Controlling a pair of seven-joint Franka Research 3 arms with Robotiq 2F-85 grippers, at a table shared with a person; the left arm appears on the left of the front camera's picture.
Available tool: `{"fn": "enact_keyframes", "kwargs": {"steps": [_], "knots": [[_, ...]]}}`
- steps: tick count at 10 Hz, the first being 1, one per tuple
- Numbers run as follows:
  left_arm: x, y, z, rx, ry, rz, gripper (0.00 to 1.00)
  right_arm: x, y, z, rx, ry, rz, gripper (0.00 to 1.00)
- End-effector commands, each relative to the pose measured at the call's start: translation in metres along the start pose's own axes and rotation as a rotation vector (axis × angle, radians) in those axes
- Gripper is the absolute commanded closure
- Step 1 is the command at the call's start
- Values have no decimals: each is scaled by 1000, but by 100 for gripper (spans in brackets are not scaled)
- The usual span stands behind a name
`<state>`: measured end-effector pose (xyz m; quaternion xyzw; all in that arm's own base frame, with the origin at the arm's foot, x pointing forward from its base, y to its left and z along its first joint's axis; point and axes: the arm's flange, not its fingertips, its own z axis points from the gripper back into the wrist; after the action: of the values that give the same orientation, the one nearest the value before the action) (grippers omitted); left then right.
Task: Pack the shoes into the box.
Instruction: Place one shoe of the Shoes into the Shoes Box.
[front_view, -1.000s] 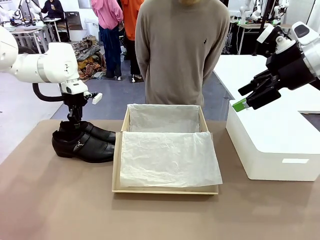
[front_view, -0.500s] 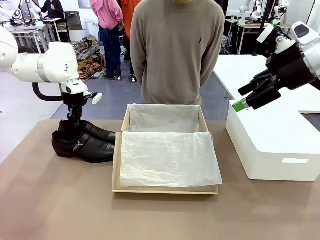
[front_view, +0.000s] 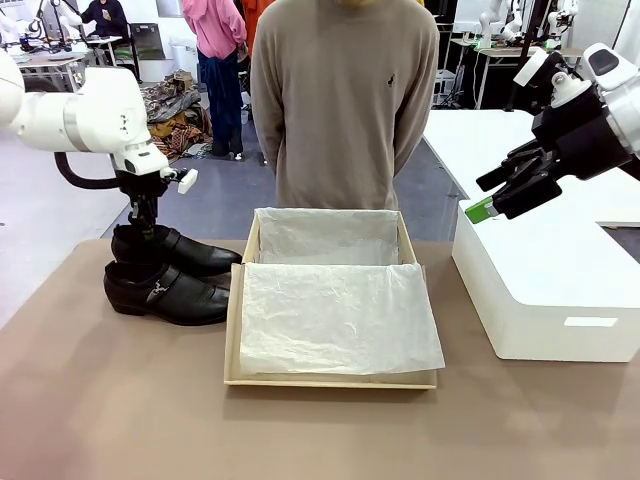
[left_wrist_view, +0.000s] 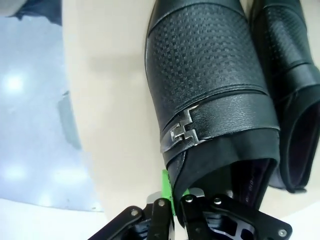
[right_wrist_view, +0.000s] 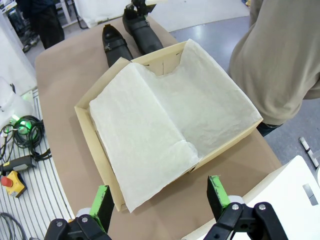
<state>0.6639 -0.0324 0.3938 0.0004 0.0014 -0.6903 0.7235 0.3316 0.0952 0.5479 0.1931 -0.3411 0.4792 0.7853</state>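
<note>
Two glossy black shoes lie left of the box. The far shoe (front_view: 190, 252) is raised a little at its heel, and my left gripper (front_view: 143, 232) is shut on its collar. In the left wrist view the gripper (left_wrist_view: 172, 201) pinches the collar edge just behind the buckle of that shoe (left_wrist_view: 205, 85). The near shoe (front_view: 168, 292) rests flat on the table, its side showing at the right of the wrist view (left_wrist_view: 292, 75). The tan box (front_view: 232, 330) stands open at mid-table, lined with white tissue. My right gripper (front_view: 497, 197) hangs open high at the right, with nothing between its green pads (right_wrist_view: 102, 202).
A large white block (front_view: 550, 290) sits on the table right of the box, under my right gripper. A person in a beige sweater (front_view: 345, 110) stands at the far edge behind the box. The brown table (front_view: 120, 400) is bare in front.
My left arm has risen slightly, lifting the far shoe's heel end off the table. The person has shifted a little to the left. The right arm has not moved.
</note>
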Motion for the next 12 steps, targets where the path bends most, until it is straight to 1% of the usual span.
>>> {"fn": "enact_keyframes", "kwargs": {"steps": [1,3,4,6,9,12], "knots": [[-10,7,27,41,31,33,100,0,-3,-1,14,-22,15,0],[-22,15,55,97,57,66,100,0,-3,-1,14,-22,15,0],[-25,18,75,120,54,89,100,0,-3,-1,14,-22,15,0],[-15,13,110,121,14,130,100,0,-3,-1,14,-22,15,0],[35,-15,140,57,5,185,100,0,-3,-1,14,-22,15,0],[86,-43,159,88,-5,137,100,0,-3,-1,14,-22,15,0]]}}
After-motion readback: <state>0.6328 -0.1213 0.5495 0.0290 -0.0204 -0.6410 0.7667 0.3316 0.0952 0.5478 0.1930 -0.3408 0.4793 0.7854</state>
